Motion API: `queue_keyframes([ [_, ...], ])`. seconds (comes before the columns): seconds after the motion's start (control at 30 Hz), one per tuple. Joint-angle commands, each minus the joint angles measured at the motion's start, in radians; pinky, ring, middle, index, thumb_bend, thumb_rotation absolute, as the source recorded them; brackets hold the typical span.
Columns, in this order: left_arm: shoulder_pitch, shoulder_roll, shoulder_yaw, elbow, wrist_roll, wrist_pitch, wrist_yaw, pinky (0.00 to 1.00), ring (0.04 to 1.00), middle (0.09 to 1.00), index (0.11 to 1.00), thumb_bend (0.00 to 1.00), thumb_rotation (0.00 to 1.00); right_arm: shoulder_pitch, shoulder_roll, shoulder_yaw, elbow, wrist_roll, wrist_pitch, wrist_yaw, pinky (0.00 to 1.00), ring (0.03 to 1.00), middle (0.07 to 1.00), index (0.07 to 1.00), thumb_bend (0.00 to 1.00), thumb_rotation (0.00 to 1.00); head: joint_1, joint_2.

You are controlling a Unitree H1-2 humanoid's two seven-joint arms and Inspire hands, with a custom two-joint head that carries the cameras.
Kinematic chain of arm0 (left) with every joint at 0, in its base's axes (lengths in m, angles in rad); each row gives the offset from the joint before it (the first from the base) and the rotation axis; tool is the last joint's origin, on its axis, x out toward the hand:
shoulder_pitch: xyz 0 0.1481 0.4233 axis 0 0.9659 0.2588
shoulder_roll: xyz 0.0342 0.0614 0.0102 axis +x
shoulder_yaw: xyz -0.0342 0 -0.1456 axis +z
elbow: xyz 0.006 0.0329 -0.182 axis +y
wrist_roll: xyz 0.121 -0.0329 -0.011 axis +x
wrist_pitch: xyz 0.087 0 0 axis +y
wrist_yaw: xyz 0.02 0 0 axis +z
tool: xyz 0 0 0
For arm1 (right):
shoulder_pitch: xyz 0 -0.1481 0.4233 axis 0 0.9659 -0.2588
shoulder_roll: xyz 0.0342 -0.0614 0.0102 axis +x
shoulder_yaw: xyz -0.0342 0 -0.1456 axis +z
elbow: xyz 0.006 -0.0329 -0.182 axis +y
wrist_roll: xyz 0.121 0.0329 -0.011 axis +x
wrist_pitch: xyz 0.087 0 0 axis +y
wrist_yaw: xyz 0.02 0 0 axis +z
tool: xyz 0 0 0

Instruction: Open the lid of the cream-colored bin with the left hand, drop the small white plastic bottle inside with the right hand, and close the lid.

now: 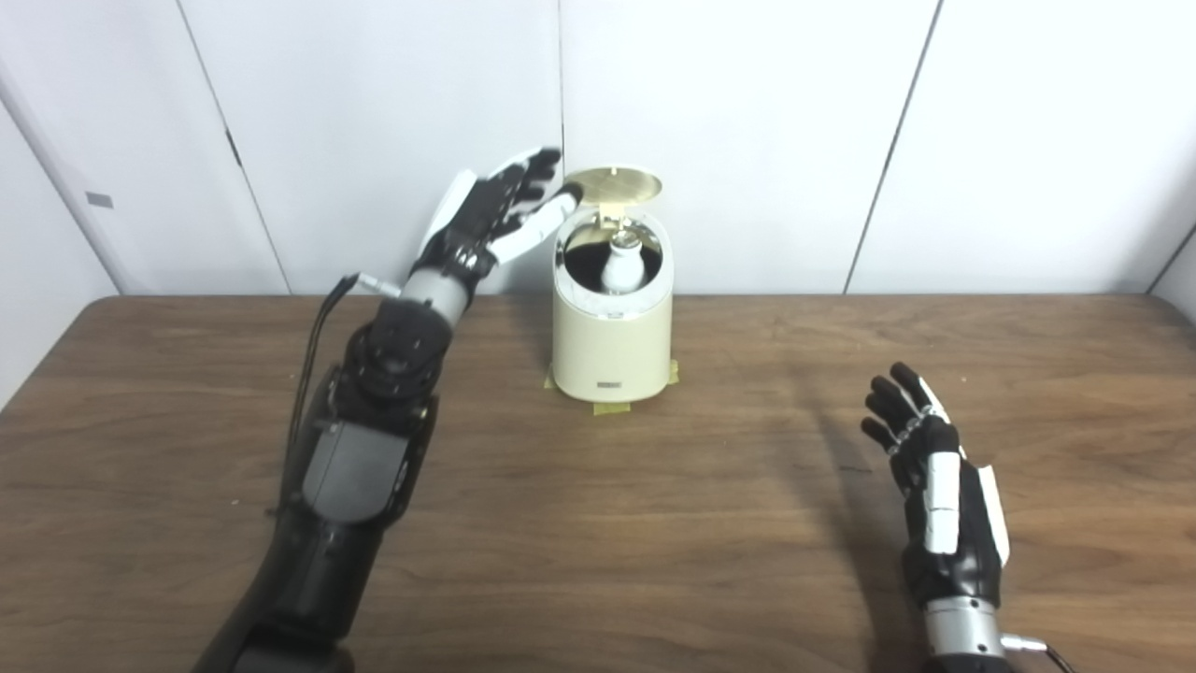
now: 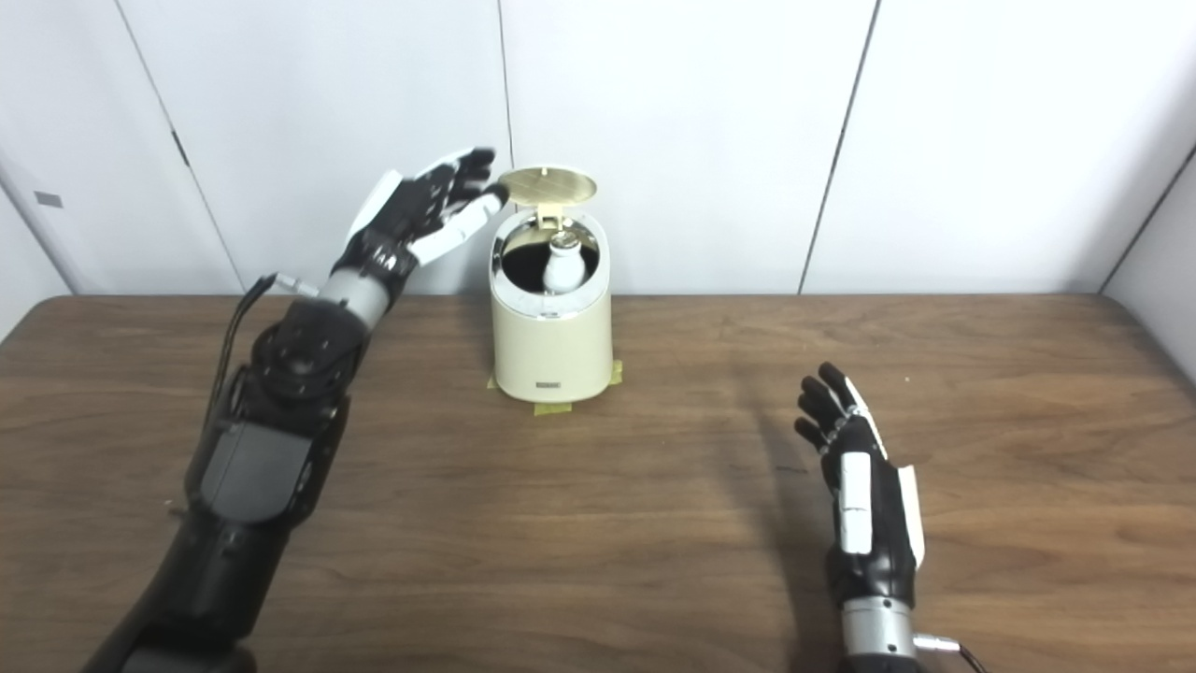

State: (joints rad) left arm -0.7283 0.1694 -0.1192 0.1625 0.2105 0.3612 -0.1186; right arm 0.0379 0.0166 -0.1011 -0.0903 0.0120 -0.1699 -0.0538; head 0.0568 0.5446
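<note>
**Cream bin open, bottle inside**

Cream-coloured bin standing near the back edge of the wooden table, close to the white wall panels. Fixed at its base with strips of yellowish tape. Lid tipped up and back on its hinge, golden underside showing, mouth of the bin fully uncovered. Small white plastic bottle sitting inside the dark opening, upright or nearly so, neck uppermost, just below the rim.

Left hand raised off the table at the bin's upper left, level with the lid. Fingers spread and extended toward the lid's edge, grasping nothing; fingertips just beside the lid's left rim, actual contact impossible to tell. Dark forearm rising from the lower left, with a black cable looping beside the wrist.

Right hand low over the table, well apart from the bin, to its right and nearer the camera. Held edge-on, fingers loosely apart and pointing away, empty.
</note>
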Motion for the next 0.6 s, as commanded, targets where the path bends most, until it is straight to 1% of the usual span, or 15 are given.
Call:
queue_keyframes([
  [0.0,-0.083,0.008,-0.004,0.014,0.018,-0.062,0.019,0.82,0.898,0.923,0.926,0.5,0.59,0.017,0.009,0.008,0.063,-0.002,-0.042,-0.004,0.84,0.874,0.863,0.876,0.57,1.0,0.0,0.0],
  [0.07,-0.102,0.009,-0.007,0.04,0.026,-0.067,0.019,0.83,0.903,0.924,0.927,0.49,0.59,0.019,0.007,0.008,0.066,0.003,-0.045,-0.002,0.84,0.875,0.866,0.874,0.55,1.0,-0.001,-0.007],
  [0.13,-0.114,0.012,-0.013,0.052,0.035,-0.058,0.017,0.89,0.937,0.943,0.933,0.5,0.61,0.02,0.005,0.009,0.071,0.007,-0.052,0.001,0.84,0.87,0.86,0.87,0.53,1.0,0.0,-0.012],
  [0.2,-0.123,0.007,-0.012,0.063,0.042,-0.046,0.019,0.91,0.941,0.943,0.928,0.5,0.61,0.021,0.004,0.009,0.076,0.008,-0.056,0.002,0.83,0.865,0.855,0.867,0.52,1.0,0.001,-0.015],
  [0.27,-0.131,0.005,-0.014,0.076,0.052,-0.046,0.023,0.9,0.934,0.936,0.919,0.51,0.6,0.023,0.003,0.01,0.08,0.007,-0.058,0.001,0.83,0.86,0.849,0.865,0.52,0.99,0.001,-0.016],
  [0.37,-0.142,0.011,-0.03,0.091,0.075,-0.068,0.024,0.85,0.899,0.909,0.909,0.52,0.61,0.026,0.002,0.011,0.084,-0.004,-0.061,-0.002,0.8,0.843,0.835,0.86,0.51,0.99,0.0,-0.018],
  [0.5,-0.145,0.024,-0.065,0.078,0.12,-0.093,0.017,0.81,0.868,0.875,0.89,0.48,0.61,0.024,0.0,0.008,0.093,0.004,-0.067,-0.001,0.79,0.835,0.826,0.861,0.51,0.98,-0.001,-0.017],
  [0.57,-0.147,0.027,-0.079,0.069,0.138,-0.099,0.012,0.8,0.854,0.862,0.887,0.46,0.59,0.022,0.0,0.007,0.091,0.003,-0.061,-0.002,0.78,0.832,0.823,0.859,0.51,0.98,-0.001,-0.015],
])
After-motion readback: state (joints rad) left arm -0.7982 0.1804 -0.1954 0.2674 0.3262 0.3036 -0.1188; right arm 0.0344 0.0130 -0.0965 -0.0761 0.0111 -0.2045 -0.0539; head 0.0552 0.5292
